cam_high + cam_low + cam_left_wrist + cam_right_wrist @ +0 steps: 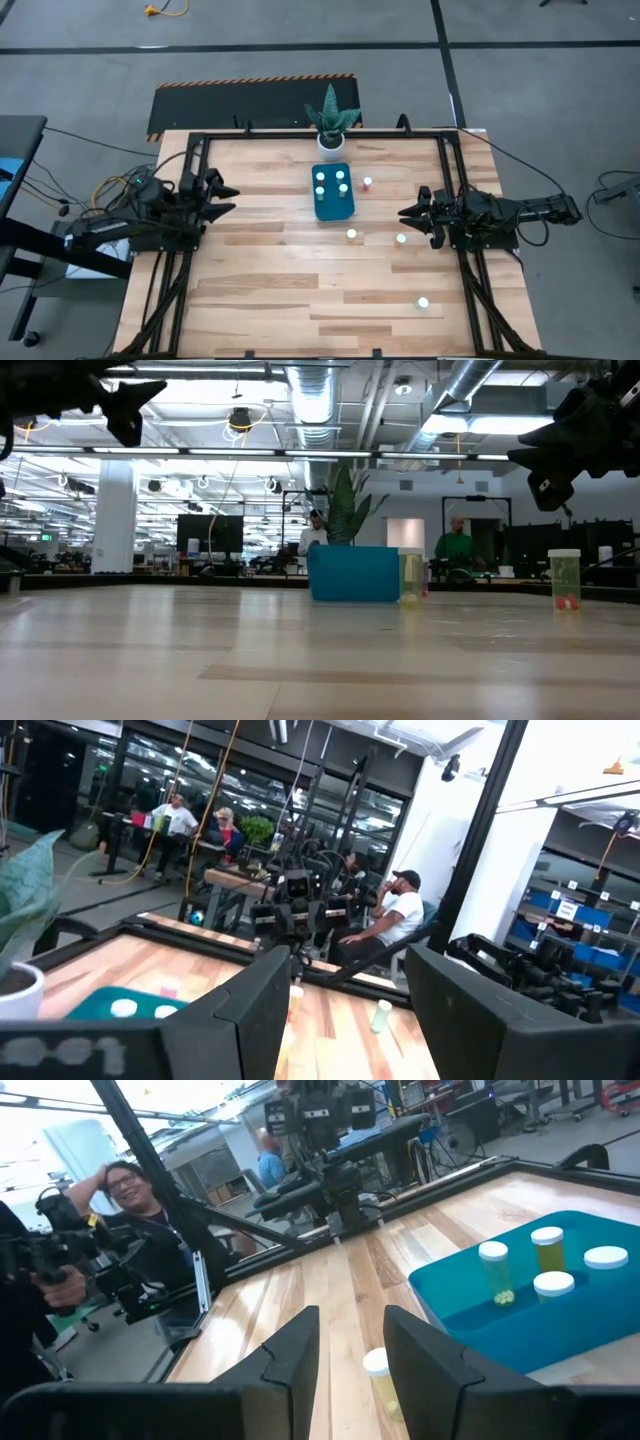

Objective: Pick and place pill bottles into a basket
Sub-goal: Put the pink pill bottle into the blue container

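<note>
From above, the basket [334, 194] sat just before the plant pot [330, 141], four bottles inside; four more bottles [352, 235] stood loose right of and nearer than the basket. At table height, one bottle [410, 577] stood near the basket's right side. The left gripper [340, 1010] hung apart from it, jaws wide and empty. The right gripper [352, 1355], narrow and empty, faced the nearest bottle [380, 1376]. These bottles looked light, stiff and tippy; best grasped across the body below the cap.
</note>
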### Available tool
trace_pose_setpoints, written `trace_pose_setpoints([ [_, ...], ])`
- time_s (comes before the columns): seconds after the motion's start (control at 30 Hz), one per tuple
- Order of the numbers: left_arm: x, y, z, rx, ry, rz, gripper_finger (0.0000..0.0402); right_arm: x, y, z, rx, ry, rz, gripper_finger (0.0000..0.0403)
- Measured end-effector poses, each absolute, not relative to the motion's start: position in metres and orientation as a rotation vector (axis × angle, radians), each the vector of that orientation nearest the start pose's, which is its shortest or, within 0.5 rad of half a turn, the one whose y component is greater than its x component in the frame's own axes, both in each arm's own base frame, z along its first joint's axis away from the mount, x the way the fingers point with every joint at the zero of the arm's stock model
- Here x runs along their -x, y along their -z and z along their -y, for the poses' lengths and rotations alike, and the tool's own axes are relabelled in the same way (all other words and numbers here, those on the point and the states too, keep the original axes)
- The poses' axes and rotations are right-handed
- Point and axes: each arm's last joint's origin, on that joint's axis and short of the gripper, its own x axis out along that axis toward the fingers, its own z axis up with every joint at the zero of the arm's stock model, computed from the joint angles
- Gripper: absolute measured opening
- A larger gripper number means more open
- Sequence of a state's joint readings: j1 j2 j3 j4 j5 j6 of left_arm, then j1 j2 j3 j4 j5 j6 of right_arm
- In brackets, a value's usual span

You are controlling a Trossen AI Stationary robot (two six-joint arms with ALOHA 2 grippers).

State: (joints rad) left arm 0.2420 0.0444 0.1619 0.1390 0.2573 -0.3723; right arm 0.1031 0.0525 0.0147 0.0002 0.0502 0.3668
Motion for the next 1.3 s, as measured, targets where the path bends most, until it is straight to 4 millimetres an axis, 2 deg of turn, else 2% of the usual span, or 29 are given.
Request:
trace_pose_setpoints([
  [0.27, -0.089, -0.201, -0.014, 0.298, 0.047, 0.189, 0.0188, -0.100, -0.164, -0.009, -0.364, -0.046, -0.047, 0.0108],
  [0.6, -0.095, -0.174, -0.019, 0.200, -0.082, 0.083, 0.0188, -0.100, -0.164, -0.009, -0.364, -0.045, -0.047, 0.0108],
  [0.8, -0.094, -0.171, -0.021, 0.092, -0.187, 0.036, 0.0188, -0.100, -0.164, -0.009, -0.364, -0.046, -0.047, 0.0108],
  [1.3, -0.094, -0.170, -0.023, 0.114, -0.238, 0.028, 0.0188, -0.100, -0.164, -0.009, -0.364, -0.045, -0.047, 0.0108],
])
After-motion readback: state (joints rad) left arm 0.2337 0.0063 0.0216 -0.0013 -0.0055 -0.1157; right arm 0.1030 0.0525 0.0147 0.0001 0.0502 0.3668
